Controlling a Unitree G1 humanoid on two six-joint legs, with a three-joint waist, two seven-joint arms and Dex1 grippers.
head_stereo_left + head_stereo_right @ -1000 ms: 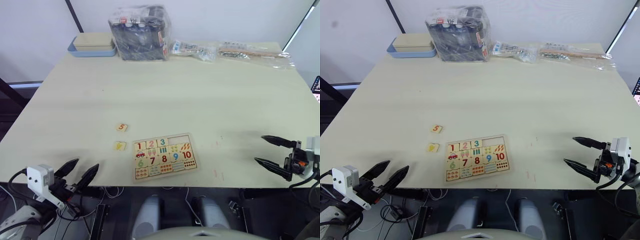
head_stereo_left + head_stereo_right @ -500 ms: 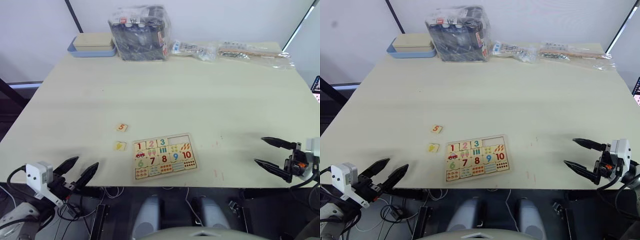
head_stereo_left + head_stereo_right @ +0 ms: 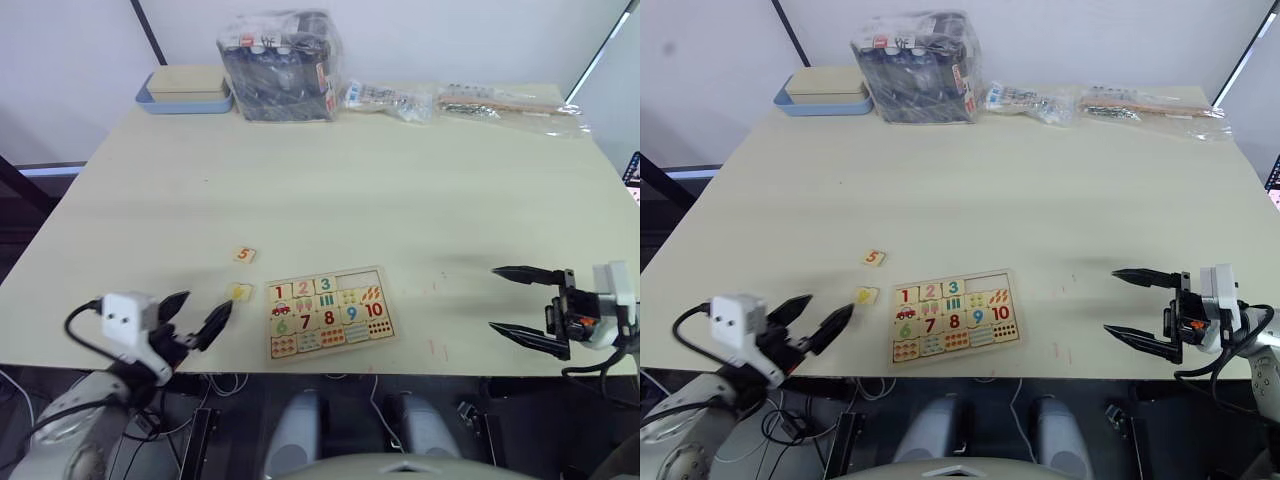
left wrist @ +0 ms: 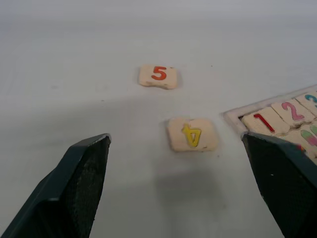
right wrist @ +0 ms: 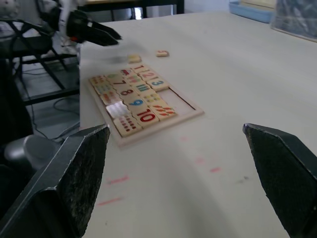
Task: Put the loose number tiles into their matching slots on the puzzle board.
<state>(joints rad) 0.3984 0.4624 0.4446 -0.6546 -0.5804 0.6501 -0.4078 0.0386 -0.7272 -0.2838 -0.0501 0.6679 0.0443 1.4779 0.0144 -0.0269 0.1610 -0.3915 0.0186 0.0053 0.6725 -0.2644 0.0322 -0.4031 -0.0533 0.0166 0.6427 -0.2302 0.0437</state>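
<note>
The puzzle board [image 3: 328, 312] lies near the table's front edge, with 1, 2 and 3 seated in its top row and an empty slot [image 3: 358, 279] to their right. Two loose number tiles rest left of it: the yellow 4 [image 3: 239, 292] and, farther back, the orange 5 [image 3: 244, 255]. My left gripper [image 3: 209, 300] is open just left of the 4, which the left wrist view shows lying between its fingers a little ahead [image 4: 192, 134], with the 5 [image 4: 158, 76] beyond. My right gripper [image 3: 492, 298] hangs open over the table, right of the board and apart from it.
At the back left stands a blue tray with a wooden box [image 3: 185, 90]. Beside it is a plastic-wrapped bundle [image 3: 280, 65]. Clear bags [image 3: 400, 100] lie along the far edge. The board sits close to the table's front edge [image 3: 330, 370].
My left gripper has moved right and back over the table to just beside the 4 tile. My right gripper has shifted left, farther over the table. Both stay open.
</note>
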